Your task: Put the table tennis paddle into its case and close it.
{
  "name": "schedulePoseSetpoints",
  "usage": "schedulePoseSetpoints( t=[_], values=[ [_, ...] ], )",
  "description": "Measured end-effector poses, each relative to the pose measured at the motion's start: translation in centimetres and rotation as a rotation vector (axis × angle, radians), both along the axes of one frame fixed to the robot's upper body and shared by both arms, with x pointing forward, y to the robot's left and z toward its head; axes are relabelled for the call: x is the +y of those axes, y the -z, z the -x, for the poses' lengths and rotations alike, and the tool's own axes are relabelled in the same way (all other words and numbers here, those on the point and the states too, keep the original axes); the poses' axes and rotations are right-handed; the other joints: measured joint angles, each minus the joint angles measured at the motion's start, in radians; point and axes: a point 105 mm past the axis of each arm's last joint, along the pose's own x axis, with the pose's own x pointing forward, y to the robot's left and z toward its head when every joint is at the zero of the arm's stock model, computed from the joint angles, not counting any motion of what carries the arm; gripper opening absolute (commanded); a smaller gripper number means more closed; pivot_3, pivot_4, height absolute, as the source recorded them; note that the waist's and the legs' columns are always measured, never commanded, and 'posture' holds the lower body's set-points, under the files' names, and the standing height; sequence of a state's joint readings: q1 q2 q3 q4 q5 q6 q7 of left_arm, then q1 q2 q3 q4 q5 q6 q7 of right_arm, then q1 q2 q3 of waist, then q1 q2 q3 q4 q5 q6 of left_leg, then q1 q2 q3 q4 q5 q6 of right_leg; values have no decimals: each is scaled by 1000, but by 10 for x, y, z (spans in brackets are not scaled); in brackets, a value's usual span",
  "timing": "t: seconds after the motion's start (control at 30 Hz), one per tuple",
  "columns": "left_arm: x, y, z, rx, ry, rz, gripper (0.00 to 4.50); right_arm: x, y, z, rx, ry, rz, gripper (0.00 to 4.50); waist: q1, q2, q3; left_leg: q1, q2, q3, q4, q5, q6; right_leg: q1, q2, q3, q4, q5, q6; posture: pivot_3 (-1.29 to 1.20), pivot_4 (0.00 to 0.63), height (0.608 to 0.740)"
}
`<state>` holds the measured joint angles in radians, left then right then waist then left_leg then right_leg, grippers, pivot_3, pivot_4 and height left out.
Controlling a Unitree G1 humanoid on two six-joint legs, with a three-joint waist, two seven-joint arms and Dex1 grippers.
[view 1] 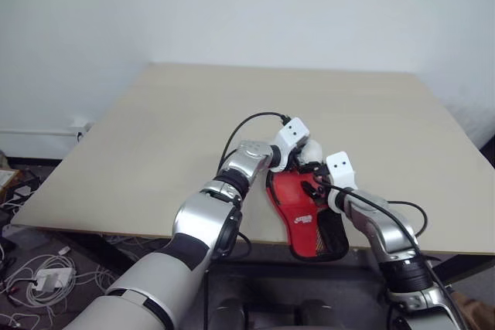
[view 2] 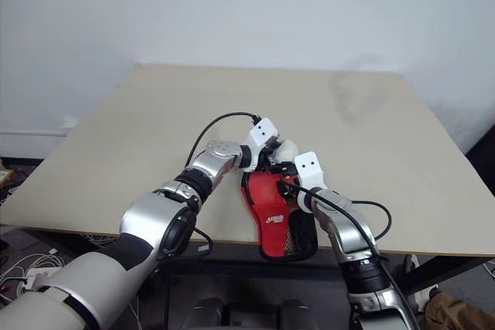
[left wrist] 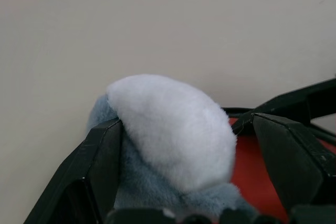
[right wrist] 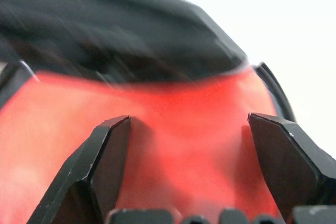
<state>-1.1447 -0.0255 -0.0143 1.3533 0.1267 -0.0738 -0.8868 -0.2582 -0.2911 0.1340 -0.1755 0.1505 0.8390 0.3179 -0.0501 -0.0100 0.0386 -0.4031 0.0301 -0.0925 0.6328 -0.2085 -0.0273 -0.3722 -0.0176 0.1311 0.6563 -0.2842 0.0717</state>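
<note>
Item: red case, lying at the near edge of the table, mesh pocket end toward the robot, with a small grey-white plush lump at its far, wide end. Left gripper: fingers apart, straddling the lump without clamping it; right gripper: fingers apart over the red fabric, holding nothing. Step judged: closing the case; whether the paddle is inside cannot be told, and next the zipper pull must be found along the black rim while one hand steadies the case.
</note>
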Motion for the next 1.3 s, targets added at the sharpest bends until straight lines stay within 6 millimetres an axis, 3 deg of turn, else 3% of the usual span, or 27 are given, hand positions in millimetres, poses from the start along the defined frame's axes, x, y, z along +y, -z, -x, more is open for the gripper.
schedulePoseSetpoints(
  t=[0.1, 0.17, 0.2, 0.37, 0.5, 0.6, 0.7, 0.77, 0.97, 1.13, 1.3],
  values=[
    [5, -8, 2, 44, 31, 72, 4065, -6, -4, 14, 21, -63, 0, 3889, -1, 0, 0, -5, 0, 0, 0, 0, 0, -4, 0, 0, 0, 0, 0, 0, 0, 740],
    [14, -15, 0, 82, 32, 135, 4117, -12, -7, 22, 39, -83, -12, 4430, -3, 1, 1, -7, 0, 0, 1, 0, 0, -7, 0, 0, 1, 0, 0, 0, 0, 740],
    [19, -19, -1, 92, 29, 157, 4117, -14, -8, 24, 48, -88, -15, 4473, -3, 1, 2, -8, 0, 0, 1, 0, 0, -7, 0, 0, 1, 0, 0, 0, 0, 740],
    [42, -40, -3, 130, 71, 248, 4117, -29, -20, 23, 41, -49, -29, 4473, -3, 1, 5, -8, 0, 0, 1, 1, 1, -8, 0, 0, 2, 0, 0, 0, 0, 740],
    [63, -48, 9, 142, 192, 262, 4117, -42, -27, 14, 16, 19, -29, 4473, -3, 3, 6, -8, 0, 1, 0, 1, 1, -8, 0, 1, 2, 0, 0, 0, 0, 740],
    [77, -33, 32, 199, 294, 244, 4117, -51, -37, 7, -11, 60, -58, 4473, -3, 4, 6, -8, 0, 1, 0, 1, 1, -8, 0, 2, 2, 0, 0, 0, 0, 740],
    [78, -14, 55, 272, 370, 221, 4117, -48, -55, -2, -56, 54, -124, 4473, -3, 4, 7, -8, 0, 1, 1, 1, 1, -8, 0, 2, 3, 0, 0, 0, 0, 740],
    [72, -10, 65, 282, 404, 202, 4117, -47, -68, -10, -84, 50, -164, 4473, 0, 4, 7, -8, 0, 0, 4, 1, 1, -7, 0, 1, 3, 0, 0, 0, 0, 740],
    [40, 3, 69, 270, 388, 159, 4117, -38, -85, -35, -72, 60, -267, 4473, -2, 4, 7, -7, 0, 0, 4, 1, 1, -6, 0, 1, 3, 1, 0, 0, 0, 740],
    [36, 33, 71, 255, 336, 35, 4117, -13, -70, -49, 47, 44, -321, 4473, -7, 6, 7, -7, 1, 1, 1, 2, 2, -9, 1, 2, 4, 1, -1, 0, 0, 740],
    [41, 35, 69, 205, 343, -11, 4117, 16, -54, -48, 131, -4, -372, 4473, -6, 7, 7, -7, 1, 1, 1, 2, 2, -8, 1, 2, 4, 1, -1, 0, 0, 740]
  ],
)
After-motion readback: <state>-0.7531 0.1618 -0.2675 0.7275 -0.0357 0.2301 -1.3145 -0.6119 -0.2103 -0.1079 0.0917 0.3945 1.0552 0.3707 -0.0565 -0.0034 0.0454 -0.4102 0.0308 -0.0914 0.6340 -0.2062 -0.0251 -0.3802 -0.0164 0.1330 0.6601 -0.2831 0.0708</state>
